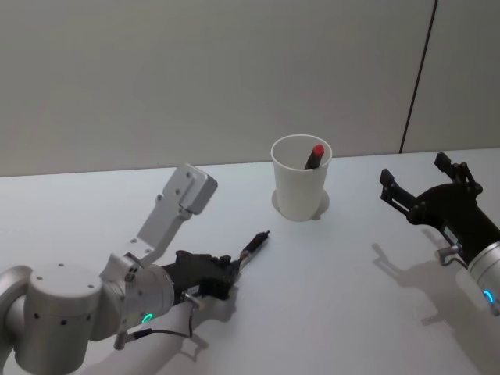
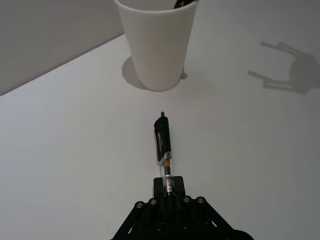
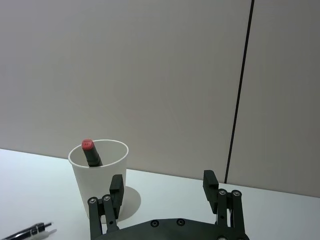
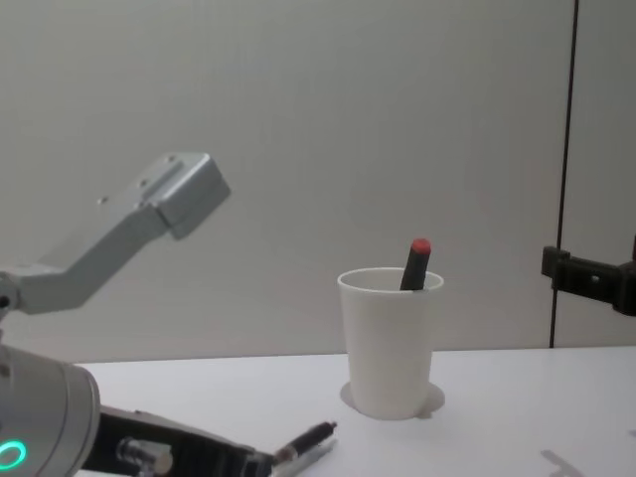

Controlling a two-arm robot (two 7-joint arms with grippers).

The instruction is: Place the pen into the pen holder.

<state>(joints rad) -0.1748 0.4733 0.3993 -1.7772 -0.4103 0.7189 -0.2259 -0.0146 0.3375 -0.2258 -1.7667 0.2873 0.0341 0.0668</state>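
Left claw: pinched on pen barrel, near-left of pen holder.
Right claw: spread, idle, right.
Pen: light, stiff, slick; grip mid-barrel.

Head camera: looking down at a slant onto the table from above. Chest camera: looking level across it, from low down. Left wrist camera: sitting close over the tabletop, facing forward. Right wrist camera: facing the wall from farther back. All four are sharing the pen holder.
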